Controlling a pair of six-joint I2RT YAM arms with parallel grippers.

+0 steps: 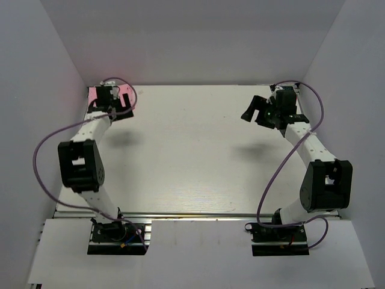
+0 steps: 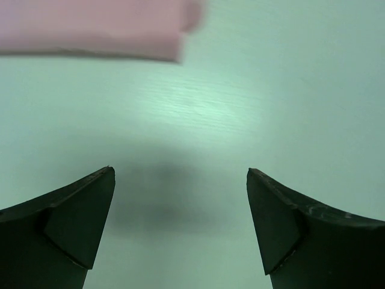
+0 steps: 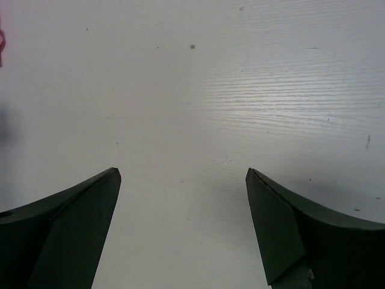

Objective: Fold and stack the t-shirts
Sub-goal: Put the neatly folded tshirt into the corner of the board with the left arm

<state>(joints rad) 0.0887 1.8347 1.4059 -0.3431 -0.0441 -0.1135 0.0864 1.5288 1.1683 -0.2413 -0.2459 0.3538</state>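
pink shirt tucked in the far left corner, both my grippers empty

the t-shirt [image 2: 90, 27] looks thin and soft, so i judge it light and limp. it should sag and slide on itself rather than hold a crease. it is not fragile, but a careless pinch could pick up one layer and leave the rest behind. i would take it at an edge or corner, close enough to the table to catch every layer, and use both grippers so it stays spread.

it is plain pale pink with no print that i can see. in the left wrist view it is a blurred flat band with a straight near edge and a stepped right end. that hints at layers, though i cannot tell how it is folded. from above only a sliver shows, at the far left corner of the white table [image 1: 198, 150] against the wall.

my left gripper [image 2: 180, 171] hovers just near of it, jaws spread wide, holding nothing. my right gripper [image 3: 182, 171] is well apart on the far right, also spread and empty over bare tabletop.
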